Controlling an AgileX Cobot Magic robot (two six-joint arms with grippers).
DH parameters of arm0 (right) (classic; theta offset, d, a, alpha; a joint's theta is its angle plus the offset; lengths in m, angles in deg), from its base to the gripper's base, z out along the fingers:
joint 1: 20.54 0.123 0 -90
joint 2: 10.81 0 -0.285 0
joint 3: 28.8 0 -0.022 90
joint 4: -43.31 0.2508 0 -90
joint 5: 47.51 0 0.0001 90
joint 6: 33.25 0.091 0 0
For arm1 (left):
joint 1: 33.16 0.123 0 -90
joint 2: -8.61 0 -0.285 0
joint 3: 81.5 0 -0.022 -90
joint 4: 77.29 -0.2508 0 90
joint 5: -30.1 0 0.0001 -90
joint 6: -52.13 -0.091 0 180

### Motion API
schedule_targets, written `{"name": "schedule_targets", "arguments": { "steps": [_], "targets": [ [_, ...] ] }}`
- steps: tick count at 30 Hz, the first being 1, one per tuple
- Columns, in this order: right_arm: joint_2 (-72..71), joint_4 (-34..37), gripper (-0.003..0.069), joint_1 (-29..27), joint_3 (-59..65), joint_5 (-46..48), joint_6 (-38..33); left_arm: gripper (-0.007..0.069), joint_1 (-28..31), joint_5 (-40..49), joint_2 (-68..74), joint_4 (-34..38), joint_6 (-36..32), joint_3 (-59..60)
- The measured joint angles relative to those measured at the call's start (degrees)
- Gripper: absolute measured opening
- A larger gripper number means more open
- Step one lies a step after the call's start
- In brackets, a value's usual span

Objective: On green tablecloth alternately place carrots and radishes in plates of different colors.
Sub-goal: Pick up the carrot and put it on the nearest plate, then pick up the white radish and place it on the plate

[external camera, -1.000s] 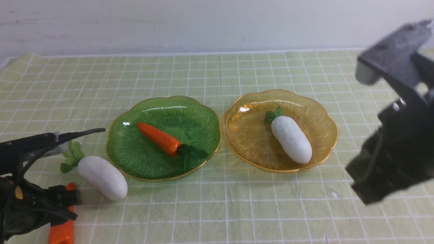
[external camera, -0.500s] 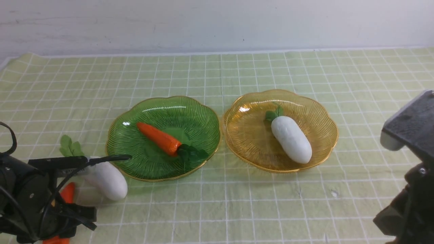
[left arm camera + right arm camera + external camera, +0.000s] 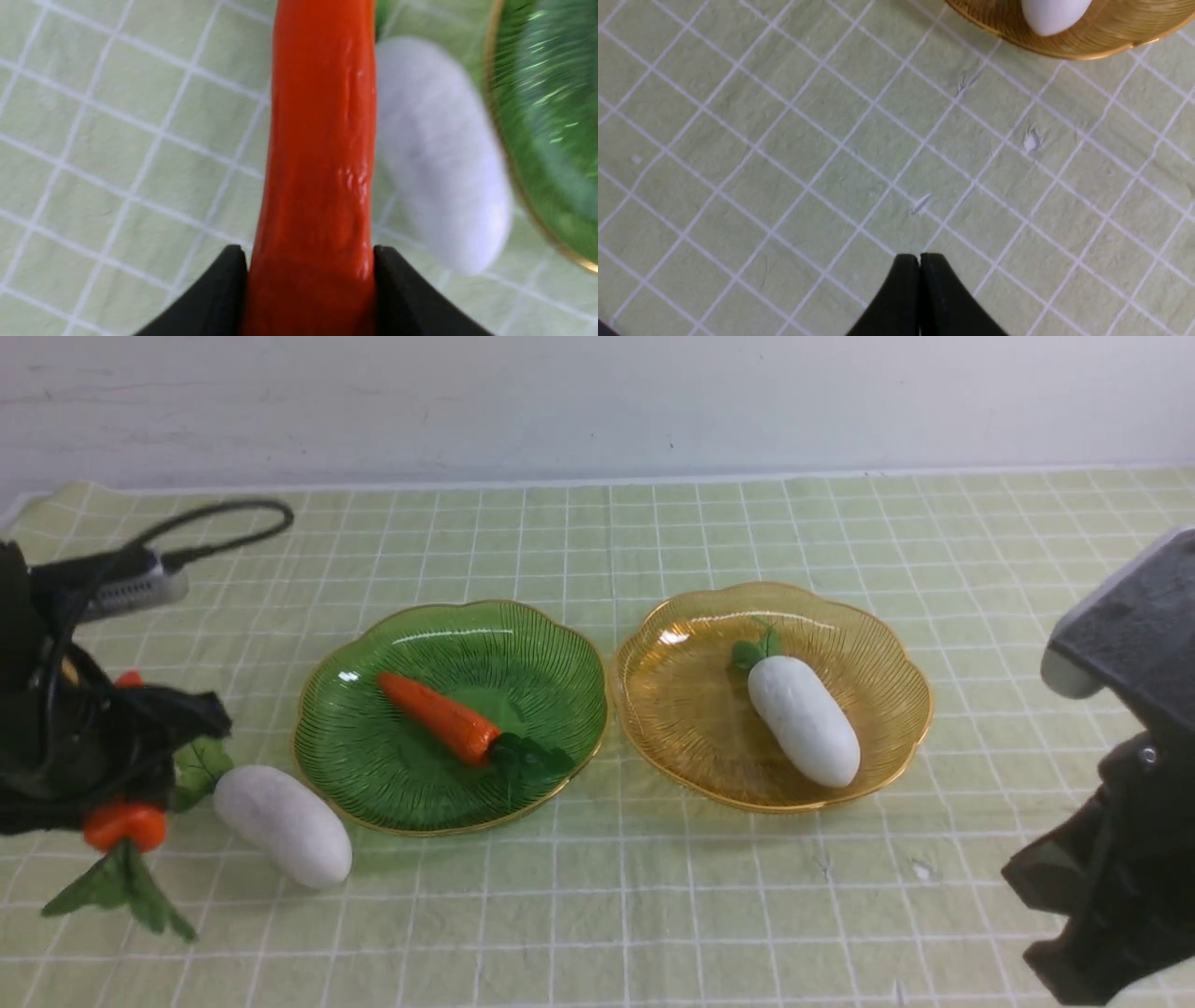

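My left gripper (image 3: 310,261) is shut on an orange carrot (image 3: 322,154), held off the green tablecloth (image 3: 597,896). From the front, the carrot (image 3: 121,826) hangs leaves-down at the far left. A white radish (image 3: 285,835) lies on the cloth beside it, just left of the green plate (image 3: 551,644). A second carrot (image 3: 439,717) lies in that plate. The amber plate (image 3: 878,644) holds another radish (image 3: 803,719). My right gripper (image 3: 920,257) is shut and empty, hovering over bare cloth near the amber plate (image 3: 1092,44).
The right arm (image 3: 1111,821) fills the lower right corner of the front view. A black cable (image 3: 224,513) loops above the left arm. A white wall runs behind the table's far edge.
The left gripper closed on the carrot lying at the front left and lifted it off the cloth. The right arm dropped lower and drew back toward the right edge.
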Motion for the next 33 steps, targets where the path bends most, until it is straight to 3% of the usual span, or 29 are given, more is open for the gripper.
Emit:
{"name": "schedule_targets", "arguments": {
  "steps": [11, 18, 21, 27, 33],
  "targets": [
    [0.00, 0.80, -0.0015, 0.00, 0.00, -0.28, 0.21, 0.0326, -4.10, -12.98, 13.01, 13.16, -4.64, -9.73],
    [0.00, 1.29, -0.0015, 0.00, 0.00, -0.21, 0.21, 0.0519, -4.35, -18.68, 21.00, 17.37, -4.64, -13.98],
    [0.00, 1.29, -0.0015, 0.00, 0.00, 0.21, 0.21, 0.0560, -3.97, -18.51, 21.52, 18.67, -5.07, -14.44],
    [0.00, 1.29, -0.0015, 0.00, 0.00, 0.55, 0.21, 0.0562, 0.65, -13.91, 21.21, 15.43, -7.37, -14.71],
    [0.00, 1.40, -0.0015, 0.00, 0.00, 0.77, 0.21, 0.0562, 9.30, -4.79, 22.01, 13.96, -3.63, -14.70]
  ]
}}
